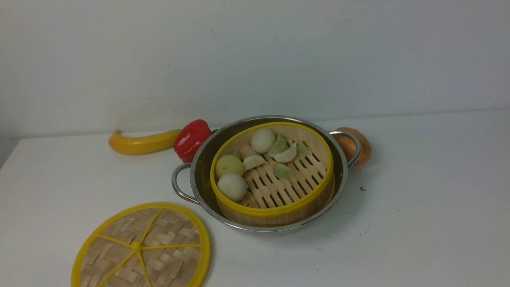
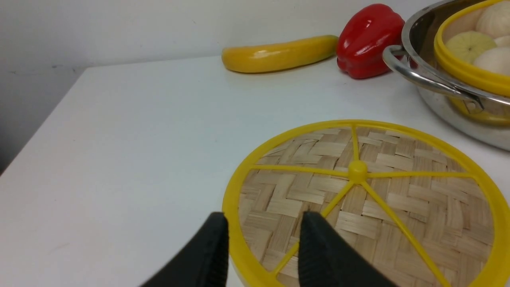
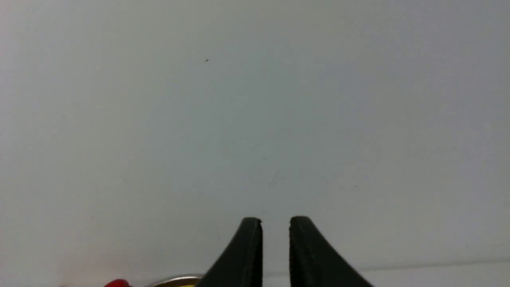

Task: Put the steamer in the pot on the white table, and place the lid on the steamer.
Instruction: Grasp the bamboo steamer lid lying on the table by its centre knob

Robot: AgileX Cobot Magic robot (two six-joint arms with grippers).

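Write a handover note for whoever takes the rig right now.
Left end effector: open, nothing between its fingertips.
Right end effector: open, empty, facing mostly wall.
Steamer: inside the pot, uncovered, food in it.
Lid: flat on the white table, left of the pot and nearer the robot.
Done: steamer placed in pot.
Left: pick up the lid and put it on the steamer.

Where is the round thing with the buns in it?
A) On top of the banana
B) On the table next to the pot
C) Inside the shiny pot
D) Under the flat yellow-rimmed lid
C, because the steamer sits down inside the rim of the pot, with metal showing all around it.
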